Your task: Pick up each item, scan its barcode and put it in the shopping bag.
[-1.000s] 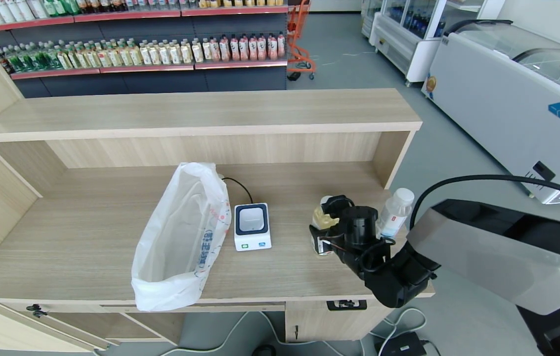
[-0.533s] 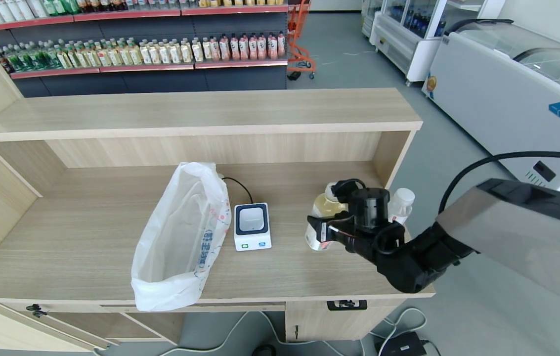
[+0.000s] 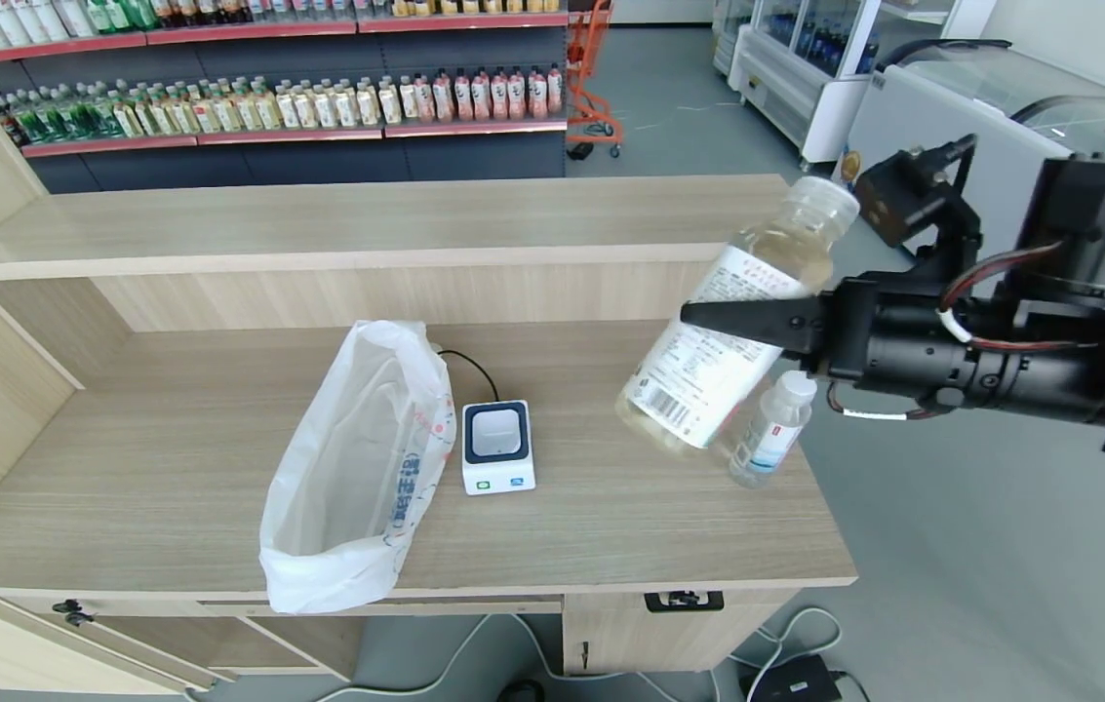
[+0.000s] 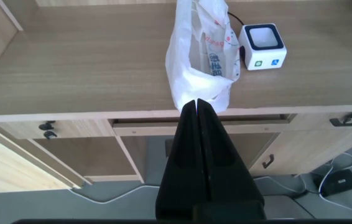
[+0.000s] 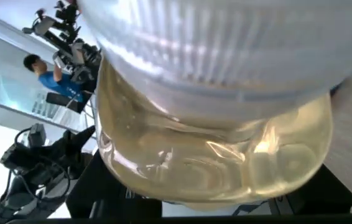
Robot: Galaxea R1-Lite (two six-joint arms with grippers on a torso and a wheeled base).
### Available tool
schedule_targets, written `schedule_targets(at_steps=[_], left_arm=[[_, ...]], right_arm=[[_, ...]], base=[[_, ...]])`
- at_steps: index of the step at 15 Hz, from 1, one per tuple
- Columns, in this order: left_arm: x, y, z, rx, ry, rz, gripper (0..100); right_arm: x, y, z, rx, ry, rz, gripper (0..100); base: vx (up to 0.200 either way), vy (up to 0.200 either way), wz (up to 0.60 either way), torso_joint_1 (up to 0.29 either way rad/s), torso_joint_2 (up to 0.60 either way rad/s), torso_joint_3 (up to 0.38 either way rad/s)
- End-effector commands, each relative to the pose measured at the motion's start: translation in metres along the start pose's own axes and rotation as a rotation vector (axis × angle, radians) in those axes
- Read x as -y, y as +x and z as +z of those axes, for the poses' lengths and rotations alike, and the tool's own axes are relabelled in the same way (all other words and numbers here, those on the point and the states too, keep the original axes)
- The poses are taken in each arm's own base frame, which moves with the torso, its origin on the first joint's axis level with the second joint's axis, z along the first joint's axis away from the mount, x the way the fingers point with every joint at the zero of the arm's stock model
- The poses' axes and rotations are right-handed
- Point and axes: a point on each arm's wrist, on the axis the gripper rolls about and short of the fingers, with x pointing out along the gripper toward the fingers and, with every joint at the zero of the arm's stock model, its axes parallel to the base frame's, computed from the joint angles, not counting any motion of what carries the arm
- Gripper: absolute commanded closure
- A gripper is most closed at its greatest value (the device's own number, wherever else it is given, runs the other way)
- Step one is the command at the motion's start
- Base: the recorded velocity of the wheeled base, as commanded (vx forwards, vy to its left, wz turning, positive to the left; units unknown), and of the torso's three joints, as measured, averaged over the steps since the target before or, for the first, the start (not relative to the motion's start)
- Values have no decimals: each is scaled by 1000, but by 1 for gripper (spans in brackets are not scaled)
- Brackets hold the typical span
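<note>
While clamped in the right gripper (image 3: 700,318), bottle (image 3: 708,375): hangs in the air clear of the counter (image 3: 172,458), tilted, with its cap up and back toward the wrist and its base down past the fingertips. The right wrist view shows pale yellow liquid in it (image 5: 213,143).
Right gripper: closed round the bottle's middle. One dark finger (image 3: 757,318) lies across the label and the other is hidden behind it.
Barcode (image 3: 671,409): at the label's low end, below the right fingertips, turned toward the head camera.
Small bottle (image 3: 772,429): clear with a white cap, upright on the counter right under the right gripper. It is well below the held bottle's base, and they do not touch.
Scanner (image 3: 498,447): white box with its window facing up, on the counter. It sits lower than the right gripper and out beyond its fingertips, well apart from the bottle.
Cable (image 3: 470,367): black, running from the scanner's far side toward the bag.
Bag (image 3: 357,468): white with its mouth open, just beside the scanner on the side away from the right gripper. Its near end (image 4: 201,87) lies straight ahead of the left gripper's tips.
Left gripper (image 4: 198,107): fingers pressed together with nothing between them, out in front of the counter's front edge (image 4: 70,115).
</note>
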Motion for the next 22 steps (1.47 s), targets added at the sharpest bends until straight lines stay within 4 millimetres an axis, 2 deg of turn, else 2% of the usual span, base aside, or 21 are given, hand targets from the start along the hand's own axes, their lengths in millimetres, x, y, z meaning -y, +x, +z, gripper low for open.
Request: schedule_targets(at_steps=[1,6,12,18,22], left_arm=[[0,0,0,-1,0,0,100],[0,0,0,0,0,0,100],[0,0,0,0,0,0,100],[0,0,0,0,0,0,100],[0,0,0,-1,0,0,100]], right_arm=[[-36,-40,6,30,-55,90,100],[-63,-62,9,-19,-17,271,100],[-77,-70,6,-82,-13,388,100],[-97,-69,7,-126,81,465,100],[-102,-66,4,-147,86,493,100]], base=[[0,0,0,0,0,0],[0,0,0,0,0,0],[0,0,0,0,0,0],[0,0,0,0,0,0],[0,0,0,0,0,0]])
